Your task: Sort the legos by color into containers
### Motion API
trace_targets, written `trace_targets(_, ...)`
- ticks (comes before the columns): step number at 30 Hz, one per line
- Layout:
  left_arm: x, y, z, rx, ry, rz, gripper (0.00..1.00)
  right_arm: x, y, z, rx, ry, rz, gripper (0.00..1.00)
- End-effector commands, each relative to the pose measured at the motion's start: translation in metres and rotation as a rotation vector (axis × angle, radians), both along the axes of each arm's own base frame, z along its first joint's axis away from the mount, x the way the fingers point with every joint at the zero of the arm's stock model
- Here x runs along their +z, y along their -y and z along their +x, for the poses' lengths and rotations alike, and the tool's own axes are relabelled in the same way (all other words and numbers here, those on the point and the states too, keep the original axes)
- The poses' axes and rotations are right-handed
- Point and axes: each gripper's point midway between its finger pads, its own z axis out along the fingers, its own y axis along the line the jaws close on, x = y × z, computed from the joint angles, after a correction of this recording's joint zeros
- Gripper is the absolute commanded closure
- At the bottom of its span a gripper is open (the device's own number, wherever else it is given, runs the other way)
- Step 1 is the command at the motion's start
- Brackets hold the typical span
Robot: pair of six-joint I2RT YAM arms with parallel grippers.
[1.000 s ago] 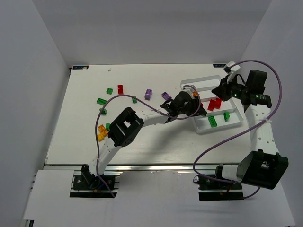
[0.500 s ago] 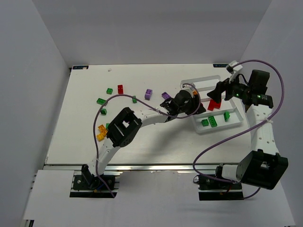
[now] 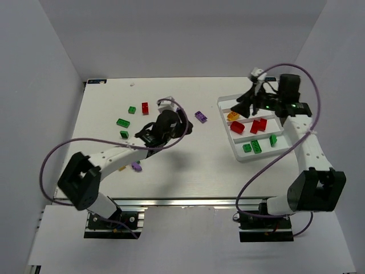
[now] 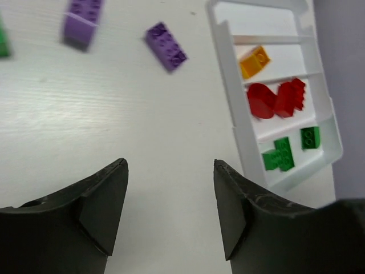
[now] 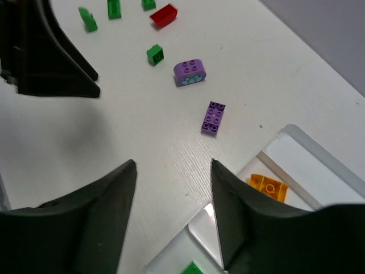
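fingers (image 4: 102, 200) of left gripper (image 4: 171, 165) and right gripper (image 5: 172, 165) spread wide, empty. purple brick (image 4: 165, 47) lies on table (image 4: 114, 114) near tray (image 4: 225, 85); i risk nudging it if i close off-centre.

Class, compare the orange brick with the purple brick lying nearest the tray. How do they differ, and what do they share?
Colour: the orange brick is yellow-orange, while the purple brick is violet. Place: the orange brick lies inside a compartment of the white tray, while the purple brick lies outside it on the table. Shape: the purple brick looks longer, the orange brick stubbier. Both are studded rectangular bricks, and neither is held.
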Motion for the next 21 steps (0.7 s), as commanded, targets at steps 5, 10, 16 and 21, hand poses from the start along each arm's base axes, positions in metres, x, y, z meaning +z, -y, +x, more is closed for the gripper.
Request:
trace_targets(5, -0.011, -0.112, -0.042, 0.236, -0.06, 0.195, 0.24, -0.041, -0.074, 0.025, -0.06, -0.177, -0.106, 0.58)
trace_targets(10, 0.01, -0.169, -0.068, 0.408, -0.032, 0.198, 0.2, -0.076, -0.137, 0.034, -0.09, -0.301, -0.136, 0.39)
trace_targets(16, 0.035, -0.216, -0.092, 0.555, -0.001, 0.19, 0.19, -0.128, -0.209, 0.042, -0.092, -0.455, -0.162, 0.32)
trace_targets(21, 0.052, -0.24, -0.112, 0.618, 0.037, 0.106, 0.19, -0.161, -0.267, 0.057, -0.134, -0.528, -0.153, 0.25)
